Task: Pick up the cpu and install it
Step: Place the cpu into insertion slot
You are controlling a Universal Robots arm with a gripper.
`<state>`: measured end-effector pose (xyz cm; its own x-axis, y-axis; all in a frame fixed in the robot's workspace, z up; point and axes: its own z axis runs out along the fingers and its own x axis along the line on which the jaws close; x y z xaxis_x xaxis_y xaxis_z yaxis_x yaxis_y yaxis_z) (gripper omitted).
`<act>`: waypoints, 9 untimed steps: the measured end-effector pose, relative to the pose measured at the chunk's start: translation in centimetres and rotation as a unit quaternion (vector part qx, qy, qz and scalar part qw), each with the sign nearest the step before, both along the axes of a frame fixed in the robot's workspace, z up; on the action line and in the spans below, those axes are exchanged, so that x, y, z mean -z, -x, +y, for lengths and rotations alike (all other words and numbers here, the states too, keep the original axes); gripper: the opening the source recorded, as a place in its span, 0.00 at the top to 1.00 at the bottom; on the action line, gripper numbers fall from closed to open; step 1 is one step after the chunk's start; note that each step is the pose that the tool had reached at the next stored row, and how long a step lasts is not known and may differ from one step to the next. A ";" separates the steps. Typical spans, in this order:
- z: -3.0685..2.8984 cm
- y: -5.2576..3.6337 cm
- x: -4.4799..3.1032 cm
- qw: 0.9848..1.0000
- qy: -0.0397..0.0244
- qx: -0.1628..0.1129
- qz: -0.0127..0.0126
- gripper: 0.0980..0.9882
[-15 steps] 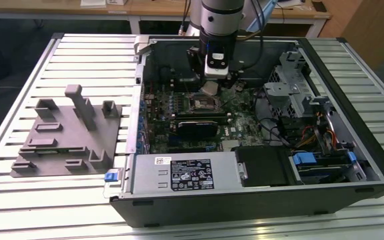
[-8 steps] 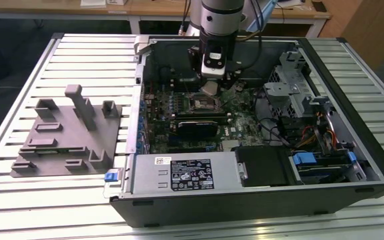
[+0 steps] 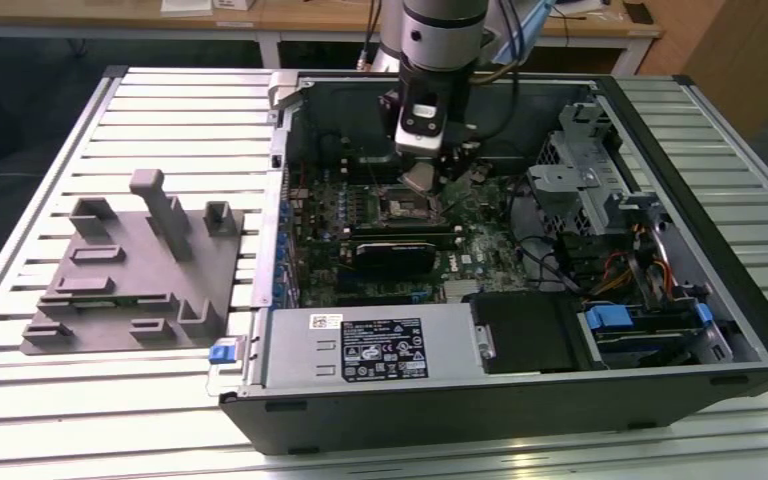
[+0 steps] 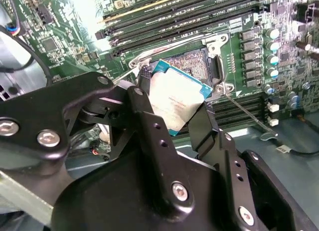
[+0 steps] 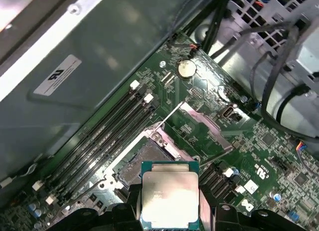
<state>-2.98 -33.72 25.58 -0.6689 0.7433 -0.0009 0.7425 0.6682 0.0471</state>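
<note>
The cpu (image 4: 174,99) (image 5: 169,197), a flat square chip with a pale silvery top and a blue-green edge, is held between the black fingers (image 4: 149,126) of my gripper (image 4: 172,109). It hangs tilted just above the open motherboard socket (image 4: 187,61) (image 5: 139,158), whose metal frame stands open. In the exterior view my gripper (image 3: 422,178) reaches down inside the open computer case, above the socket (image 3: 398,207). The chip's lower part is hidden by the fingers.
Memory slots (image 5: 107,133) run beside the socket, and a thin metal lever (image 4: 244,111) sticks out near it. Cables and a drive cage (image 3: 598,180) crowd the case on the exterior view's right. A grey fixture block (image 3: 131,270) lies outside the case, on the exterior view's left.
</note>
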 end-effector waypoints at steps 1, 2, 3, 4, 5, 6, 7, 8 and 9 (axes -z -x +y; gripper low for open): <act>0.00 0.00 0.00 1.000 0.000 0.006 0.000 0.50; 0.00 0.00 0.00 1.000 0.000 0.011 0.000 0.50; 0.00 0.00 0.00 1.000 0.000 0.016 0.000 0.50; 0.00 0.00 0.00 1.000 0.000 0.021 0.000 0.50; 0.00 0.00 0.00 1.000 0.000 0.027 0.000 0.50; 0.00 0.00 0.00 0.999 0.000 0.032 0.000 0.50; 0.00 0.00 0.00 0.999 0.000 0.037 0.000 0.50; 0.00 0.00 0.00 0.999 0.000 0.043 0.000 0.50; 0.00 0.00 0.00 0.999 0.000 0.048 0.000 0.50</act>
<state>-2.98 -33.72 25.58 -0.5944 0.8042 -0.0009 0.8033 0.5937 0.0471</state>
